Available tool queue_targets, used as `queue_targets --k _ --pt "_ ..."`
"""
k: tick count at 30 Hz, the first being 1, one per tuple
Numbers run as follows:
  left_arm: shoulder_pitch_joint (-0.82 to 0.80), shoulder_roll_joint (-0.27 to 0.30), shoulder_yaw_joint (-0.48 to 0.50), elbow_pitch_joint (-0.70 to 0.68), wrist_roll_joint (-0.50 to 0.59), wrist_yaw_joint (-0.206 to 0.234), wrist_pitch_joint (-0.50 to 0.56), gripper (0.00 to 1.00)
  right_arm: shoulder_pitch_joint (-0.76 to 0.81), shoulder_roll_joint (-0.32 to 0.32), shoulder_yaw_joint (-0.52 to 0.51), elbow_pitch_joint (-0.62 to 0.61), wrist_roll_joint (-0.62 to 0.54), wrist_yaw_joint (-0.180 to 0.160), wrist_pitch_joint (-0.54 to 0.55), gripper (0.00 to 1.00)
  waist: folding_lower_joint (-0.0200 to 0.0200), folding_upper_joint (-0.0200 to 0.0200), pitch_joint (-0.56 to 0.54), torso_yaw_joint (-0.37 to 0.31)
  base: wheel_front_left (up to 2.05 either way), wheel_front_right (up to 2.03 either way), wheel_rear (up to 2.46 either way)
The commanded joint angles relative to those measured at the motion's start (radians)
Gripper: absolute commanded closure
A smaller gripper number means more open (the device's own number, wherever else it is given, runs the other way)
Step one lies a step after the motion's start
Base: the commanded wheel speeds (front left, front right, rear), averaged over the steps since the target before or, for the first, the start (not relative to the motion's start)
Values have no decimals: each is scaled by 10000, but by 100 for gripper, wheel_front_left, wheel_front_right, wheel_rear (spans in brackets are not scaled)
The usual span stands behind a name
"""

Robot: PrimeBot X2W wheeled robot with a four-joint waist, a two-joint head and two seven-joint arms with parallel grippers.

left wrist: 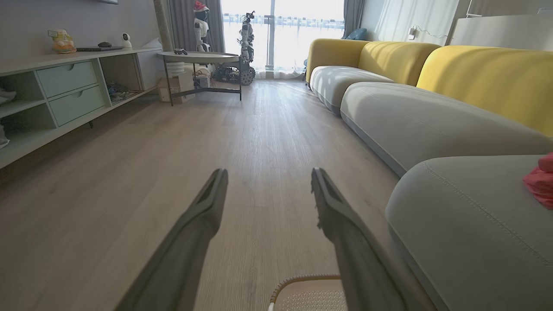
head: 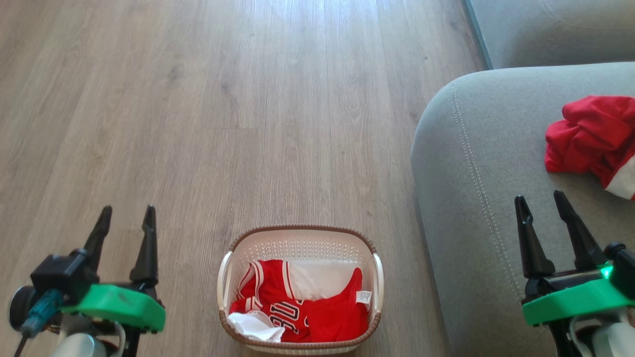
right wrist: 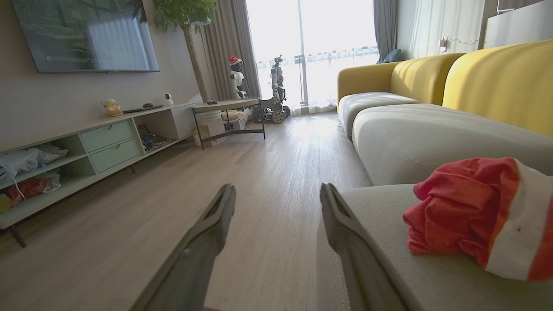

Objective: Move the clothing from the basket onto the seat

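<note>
Left gripper with fingers spread wide over wooden floor, cream basket rim at 6 o'clock, grey seat at 4 o'clock, red clothing lying on it at 3 o'clock

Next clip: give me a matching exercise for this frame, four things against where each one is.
1 basket
2 crumpled garment
3 left pincer
4 right pincer

A open, at the seat's edge
B standing on the floor, clothing inside
C open, over the floor left of the basket
D lying on the seat

Pairs: 1-B, 2-D, 3-C, 4-A
</note>
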Motion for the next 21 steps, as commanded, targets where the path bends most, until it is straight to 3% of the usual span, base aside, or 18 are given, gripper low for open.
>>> queue_targets --k 1,21 --pt "-346 157 619 -331 135 -85 -123 0 -136 -116 129 -296 -14 71 -129 0 1 -1 20 -2 0 0 0" --pt "-37 -464 1335 -129 702 -648 -124 0 -279 -180 358 -249 105 71 -164 0 1 -1 130 -199 0 0 0"
